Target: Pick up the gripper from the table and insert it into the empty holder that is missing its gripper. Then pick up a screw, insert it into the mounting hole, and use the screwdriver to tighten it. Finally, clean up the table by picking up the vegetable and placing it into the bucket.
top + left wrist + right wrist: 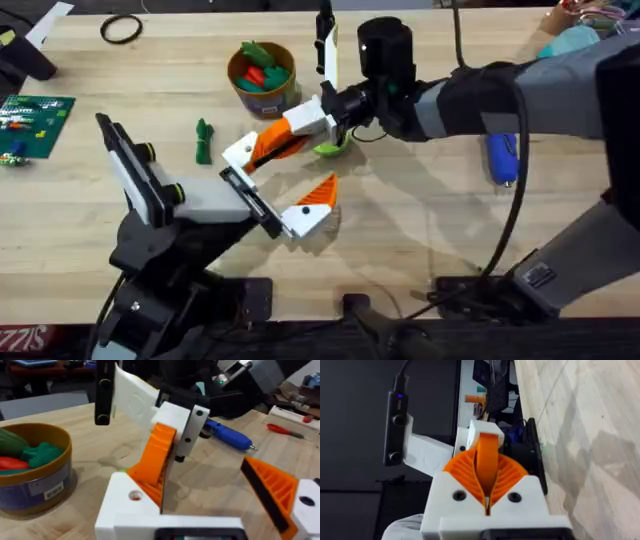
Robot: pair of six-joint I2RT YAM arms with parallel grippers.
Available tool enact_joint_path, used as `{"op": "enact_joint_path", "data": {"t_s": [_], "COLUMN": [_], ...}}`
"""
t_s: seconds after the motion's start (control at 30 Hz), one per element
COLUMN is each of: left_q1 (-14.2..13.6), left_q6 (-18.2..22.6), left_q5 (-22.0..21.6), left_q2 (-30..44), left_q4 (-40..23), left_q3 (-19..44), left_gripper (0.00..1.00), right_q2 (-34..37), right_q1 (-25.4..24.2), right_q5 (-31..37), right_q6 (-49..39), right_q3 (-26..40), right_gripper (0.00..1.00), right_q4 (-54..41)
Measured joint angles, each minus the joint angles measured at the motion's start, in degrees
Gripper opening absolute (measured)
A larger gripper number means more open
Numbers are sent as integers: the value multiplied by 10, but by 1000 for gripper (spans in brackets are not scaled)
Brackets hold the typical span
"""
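My right gripper (pixel 268 146) (pixel 487 477) is shut on the loose gripper finger (pixel 155 460), a white and orange piece. It holds that piece upright at the white empty holder (pixel 131 502) on my left gripper (pixel 285 175), beside the holder's mounting hole. The left gripper stands open, its one orange ribbed finger (pixel 272 487) well apart. The blue screwdriver (pixel 502 158) (pixel 227 435) lies at the right. The dark-green vegetable (pixel 203 140) lies left of the grippers. The tan bucket (pixel 240 100) (pixel 55 482) holds toy vegetables. The screw is out of view.
A lime-green rounded piece (pixel 330 149) lies under the right gripper. A green circuit board (pixel 35 115) sits at the left edge, a black ring (pixel 120 30) at the far left. The black wrist camera of my right arm stands upright on its white bracket. A red tool (pixel 282 430) lies beyond the screwdriver.
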Motion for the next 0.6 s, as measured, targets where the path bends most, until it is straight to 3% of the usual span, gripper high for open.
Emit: {"op": "enact_joint_path", "data": {"t_s": [0.2, 0.6], "left_q1": [2, 8], "left_q6": [0, -1], "left_q5": [28, 29], "left_q2": [0, 0], "left_q4": [0, -1], "left_q3": [0, 0], "left_gripper": [986, 987], "right_q2": [0, 0], "right_q1": [-3, 4], "right_q5": [-9, 7], "right_q6": [-3, -4], "right_q3": [0, 0], "right_gripper": [8, 8], "right_q4": [-5, -2]}}
